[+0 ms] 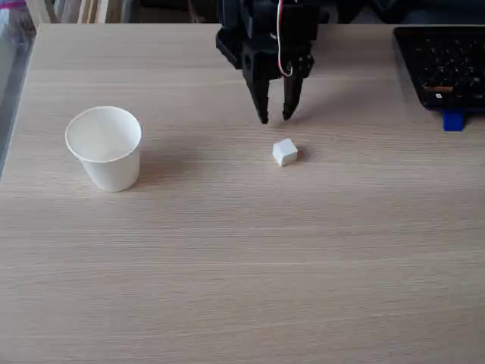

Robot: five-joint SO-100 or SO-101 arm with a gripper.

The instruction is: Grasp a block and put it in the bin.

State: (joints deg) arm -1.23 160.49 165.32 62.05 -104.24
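The hand (pixel 276 117) is seen in the upper middle of the fixed view, pointed down at the desk (pixel 242 265), its two dark fingers parted with a narrow gap between the tips and nothing held in them. The block (pixel 285 152) lies just below those tips in the frame, near the centre and a little right, resting on the desk with one corner turned toward the camera; it is apart from the fingers, untouched. That placement reads as a line-up for the pick: the fingers are set apart so the cube can be straddled, though whether the gap is wide enough for that turned corner cannot be judged from here. The bin (pixel 104 147) stands upright at the left of the frame, well apart from the block, mouth open and nothing seen inside it, so a clear run across bare desk is left for the carry. A keyboard (pixel 443 64) and a small blue piece (pixel 453 120) are parked at the upper right, out of the working lane. The grasp is not yet made; a drop lower and slightly forward is what seems called for.
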